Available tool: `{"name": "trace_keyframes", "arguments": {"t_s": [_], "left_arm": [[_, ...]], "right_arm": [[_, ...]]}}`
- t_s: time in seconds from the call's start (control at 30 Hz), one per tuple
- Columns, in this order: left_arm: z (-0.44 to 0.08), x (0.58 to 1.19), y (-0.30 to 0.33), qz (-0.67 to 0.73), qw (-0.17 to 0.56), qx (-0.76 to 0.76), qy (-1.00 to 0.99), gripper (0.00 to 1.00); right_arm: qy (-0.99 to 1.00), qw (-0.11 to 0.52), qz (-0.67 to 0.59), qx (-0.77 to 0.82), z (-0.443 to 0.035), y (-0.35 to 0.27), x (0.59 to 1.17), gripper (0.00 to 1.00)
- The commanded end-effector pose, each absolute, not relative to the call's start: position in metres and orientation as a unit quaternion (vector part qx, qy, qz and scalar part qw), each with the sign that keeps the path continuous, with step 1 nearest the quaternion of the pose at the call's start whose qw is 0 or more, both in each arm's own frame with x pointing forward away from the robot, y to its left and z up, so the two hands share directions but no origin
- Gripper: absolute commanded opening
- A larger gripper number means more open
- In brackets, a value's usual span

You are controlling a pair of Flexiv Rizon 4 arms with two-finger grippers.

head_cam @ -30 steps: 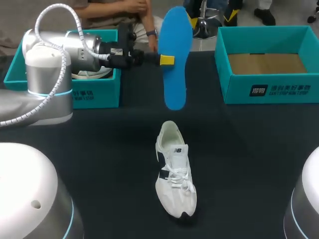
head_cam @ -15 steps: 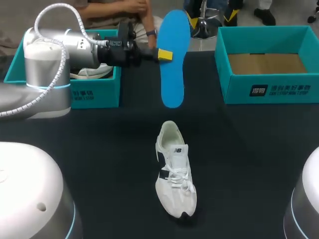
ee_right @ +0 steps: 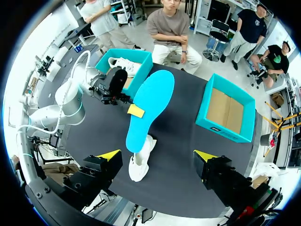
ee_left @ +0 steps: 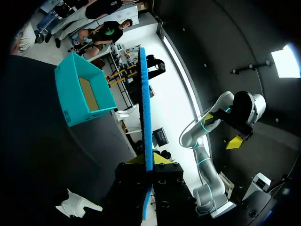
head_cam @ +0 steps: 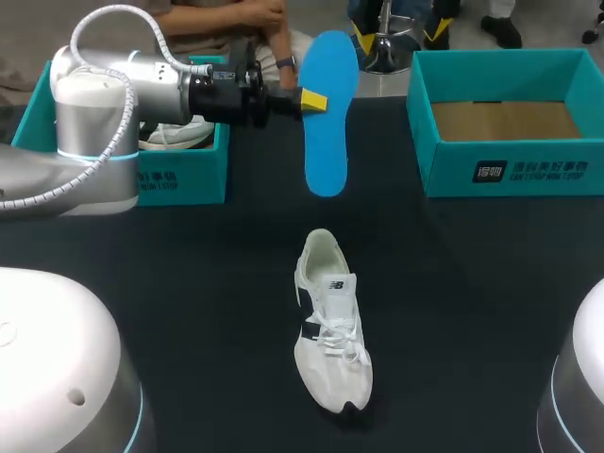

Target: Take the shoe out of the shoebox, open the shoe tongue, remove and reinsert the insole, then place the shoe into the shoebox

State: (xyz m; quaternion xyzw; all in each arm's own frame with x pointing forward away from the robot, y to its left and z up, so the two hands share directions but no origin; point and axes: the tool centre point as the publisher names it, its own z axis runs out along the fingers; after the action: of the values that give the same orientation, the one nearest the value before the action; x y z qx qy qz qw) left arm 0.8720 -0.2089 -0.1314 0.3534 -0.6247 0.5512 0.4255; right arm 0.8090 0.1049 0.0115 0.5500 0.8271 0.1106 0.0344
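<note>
A blue insole (head_cam: 328, 113) hangs upright in the air above the table's far middle, with my left gripper (head_cam: 311, 100) shut on its edge. In the left wrist view the insole (ee_left: 146, 117) shows edge-on, pinched between that gripper's (ee_left: 149, 164) two fingers. On the black table below lies the white shoe (head_cam: 330, 326), toe toward me, its opening empty. The open teal shoebox (head_cam: 505, 170) stands at the back right, nothing in it. High above the table my right gripper (ee_right: 157, 155) is open, looking down on the insole (ee_right: 148, 108) and shoe (ee_right: 139, 160).
A second teal box (head_cam: 179, 175) at the back left holds another white shoe (head_cam: 175, 134), right behind my left arm. Black tabletop lies bare around the shoe and in front of both boxes.
My left arm has swung slightly, carrying the insole a little toward the back and left. The shoe and the right gripper have stayed put.
</note>
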Motion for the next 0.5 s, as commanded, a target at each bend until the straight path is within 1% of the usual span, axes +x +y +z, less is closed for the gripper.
{"name": "trace_keyframes", "arguments": {"t_s": [0.03, 0.5], "left_arm": [[-0.1365, 0.8795, -0.2095, 0.55, 0.428, 0.358, -0.621, 0.0], [-0.1371, 0.8838, -0.2092, 0.555, 0.422, 0.369, -0.615, 0.0]], "right_arm": [[0.827, 0.034, 0.109, 0.551, 0.0116, 0.1056, 0.8099, 1.0], [0.827, 0.034, 0.109, 0.551, 0.0116, 0.1056, 0.8099, 1.0]]}}
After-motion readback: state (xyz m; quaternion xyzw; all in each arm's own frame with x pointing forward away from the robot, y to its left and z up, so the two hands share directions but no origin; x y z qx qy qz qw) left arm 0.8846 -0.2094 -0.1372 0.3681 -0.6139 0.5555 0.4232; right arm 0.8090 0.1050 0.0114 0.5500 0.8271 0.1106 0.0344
